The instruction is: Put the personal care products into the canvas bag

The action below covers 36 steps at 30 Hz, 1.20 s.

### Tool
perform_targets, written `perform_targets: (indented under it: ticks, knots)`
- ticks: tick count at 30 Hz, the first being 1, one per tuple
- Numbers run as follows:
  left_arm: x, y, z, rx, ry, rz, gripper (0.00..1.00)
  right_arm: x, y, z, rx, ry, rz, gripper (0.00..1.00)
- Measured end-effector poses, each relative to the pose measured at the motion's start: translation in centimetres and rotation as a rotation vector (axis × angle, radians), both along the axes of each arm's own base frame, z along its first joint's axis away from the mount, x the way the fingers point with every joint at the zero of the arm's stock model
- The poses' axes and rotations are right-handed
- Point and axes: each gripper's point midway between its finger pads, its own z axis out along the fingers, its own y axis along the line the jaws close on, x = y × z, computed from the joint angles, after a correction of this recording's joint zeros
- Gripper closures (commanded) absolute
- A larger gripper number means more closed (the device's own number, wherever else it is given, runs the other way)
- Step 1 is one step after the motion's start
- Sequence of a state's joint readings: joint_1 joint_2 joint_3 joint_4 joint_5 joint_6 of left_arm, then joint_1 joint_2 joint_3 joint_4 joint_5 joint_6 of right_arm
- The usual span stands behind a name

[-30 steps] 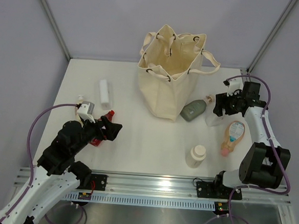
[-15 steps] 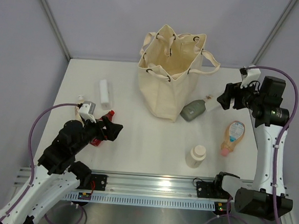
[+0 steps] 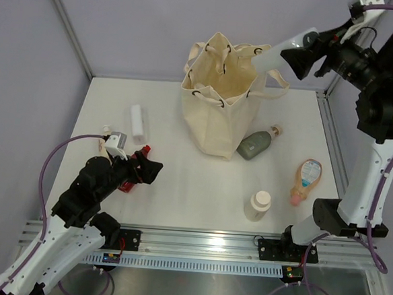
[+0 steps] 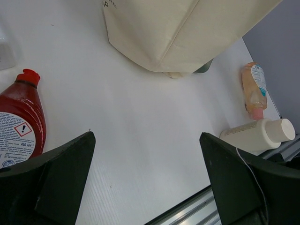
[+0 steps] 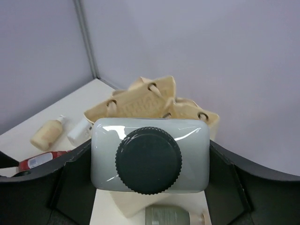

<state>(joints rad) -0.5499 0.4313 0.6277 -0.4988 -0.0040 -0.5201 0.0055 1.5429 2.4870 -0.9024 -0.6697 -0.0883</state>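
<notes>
Right pincer (image 3: 296,58) pinches white bottle (image 3: 276,56), raised above bag (image 3: 215,115) at far edge of desk (image 3: 200,188). Left pincer (image 4: 147,154) spread wide beside red bottle (image 4: 18,126), near-left corner.

Item, my right gripper (image 3: 298,57): no longer low at the table beside the canvas bag (image 3: 220,105); now high over its right handle.
Item, white bottle (image 5: 150,159): off the table, clamped in that gripper.
</notes>
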Motion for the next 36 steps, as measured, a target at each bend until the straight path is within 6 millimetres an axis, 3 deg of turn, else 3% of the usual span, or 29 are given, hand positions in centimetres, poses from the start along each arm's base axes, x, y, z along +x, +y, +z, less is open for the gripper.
perform_targets:
  ticks: [2,5,7,9,12,15,17,19,21,22,24,25,26,27,28,31,36]
  knots:
    - [0.1,0.0,-0.1,0.000,0.003,0.005,0.01,1.0,3.2,0.5,0.013,-0.016,0.090,1.00]
    - [0.2,0.1,-0.1,0.000,0.006,0.013,0.01,3.7,8.1,-1.0,0.025,0.016,0.201,1.00]
    - [0.3,0.1,-0.2,0.000,0.010,0.019,0.01,6.7,10.9,-3.4,0.024,0.062,0.234,1.00]
    - [0.3,0.2,-0.6,0.005,0.018,0.026,0.01,9.7,12.4,-6.3,0.013,0.119,0.221,1.00]
    - [0.4,0.5,-1.1,0.017,0.029,0.039,0.01,14.5,12.7,-12.9,-0.037,0.238,0.134,1.00]
    - [0.6,0.6,-1.3,0.026,0.033,0.053,0.01,17.4,10.9,-20.0,-0.130,0.368,-0.006,1.00]
    - [0.8,0.6,-1.6,0.034,0.044,0.057,0.01,18.3,9.5,-23.2,-0.202,0.424,-0.088,1.00]
    - [1.0,0.5,-2.1,0.046,0.061,0.058,0.01,19.4,8.5,-24.9,-0.268,0.432,-0.147,1.00]
    - [1.2,0.4,-2.6,0.056,0.081,0.059,0.01,20.5,7.9,-26.1,-0.331,0.419,-0.189,0.88]
    - [1.3,0.4,-2.8,0.060,0.090,0.063,0.01,20.9,7.7,-26.7,-0.363,0.411,-0.208,0.66]
    - [1.3,0.6,-3.0,0.060,0.103,0.080,0.01,21.6,7.8,-27.9,-0.423,0.399,-0.233,0.40]
    - [1.4,0.8,-3.2,0.063,0.109,0.091,0.01,21.8,8.1,-28.6,-0.450,0.395,-0.235,0.33]
    - [1.4,1.0,-3.4,0.066,0.117,0.105,0.01,22.1,8.6,-29.3,-0.473,0.395,-0.233,0.16]
    - [1.3,1.2,-3.5,0.068,0.124,0.120,0.01,22.2,9.1,-30.2,-0.493,0.396,-0.229,0.06]
    - [1.3,1.5,-3.5,0.072,0.128,0.136,0.01,22.4,9.5,-31.0,-0.514,0.399,-0.225,0.01]
    - [1.5,2.0,-3.4,0.079,0.129,0.166,0.01,22.6,10.4,-31.8,-0.547,0.375,-0.212,0.01]
    - [1.6,2.5,-3.6,0.101,0.144,0.193,0.01,22.9,10.4,-28.8,-0.531,0.298,-0.213,0.01]
